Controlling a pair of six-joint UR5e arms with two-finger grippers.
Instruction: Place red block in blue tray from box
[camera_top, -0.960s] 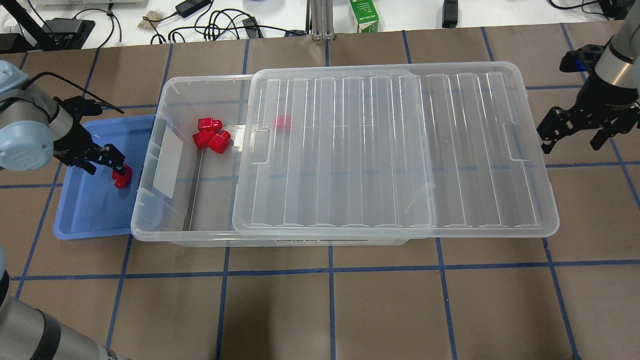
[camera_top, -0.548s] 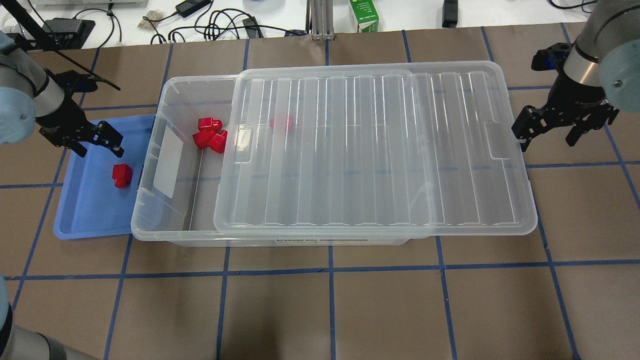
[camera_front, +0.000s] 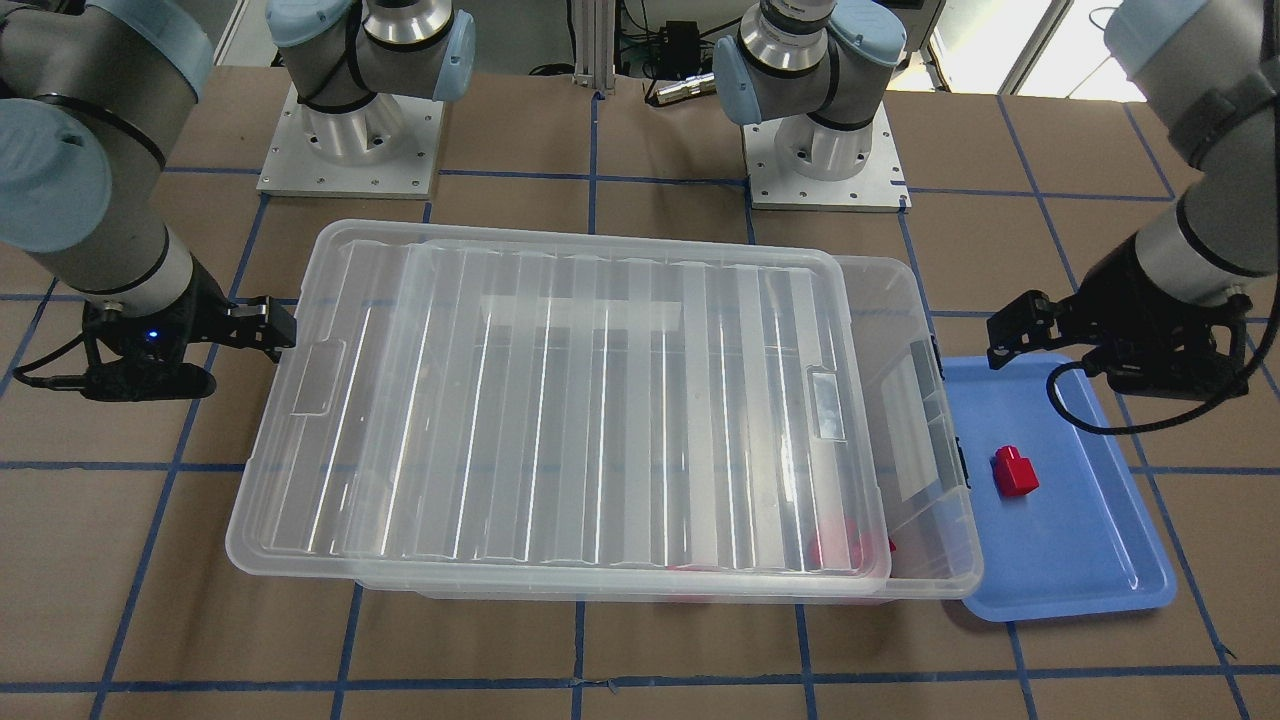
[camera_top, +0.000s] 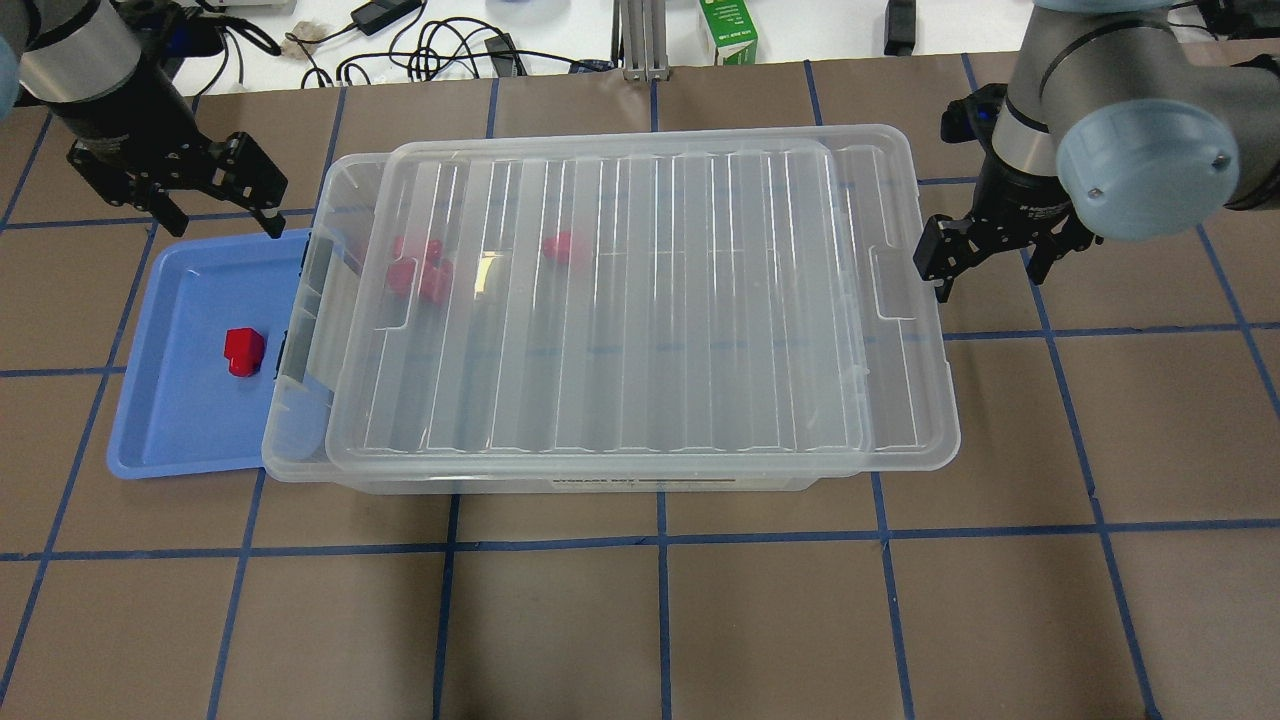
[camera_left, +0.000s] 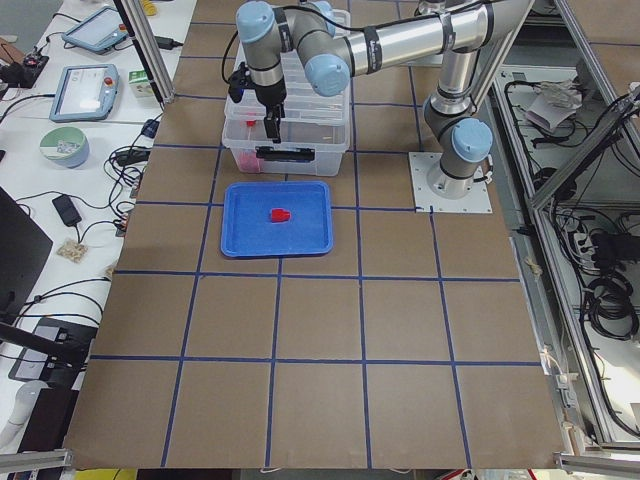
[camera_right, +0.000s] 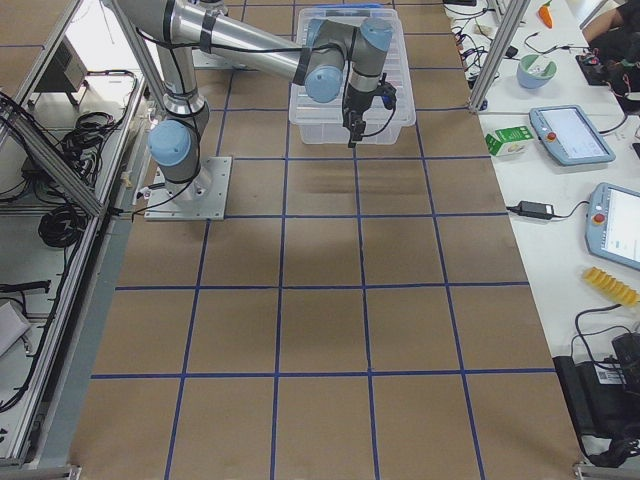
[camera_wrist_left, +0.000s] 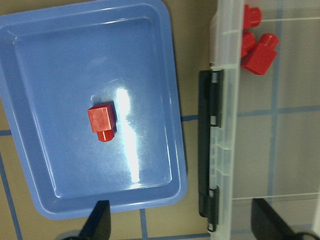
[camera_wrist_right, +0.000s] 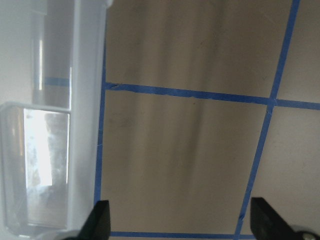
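One red block lies alone in the blue tray, also seen in the left wrist view and the front view. My left gripper is open and empty, raised over the tray's far edge beside the box's left end. The ribbed clear lid covers nearly all of the box. Several more red blocks show blurred through the lid. My right gripper is open and empty, at the lid's right edge.
A green carton and cables lie on the white bench beyond the table. The arm bases stand behind the box. The box's grey latch faces the tray.
The lid slid left over the box and now covers the blocks inside. My right gripper followed it leftward. My left gripper left the red block in the tray and drew back to the far side.
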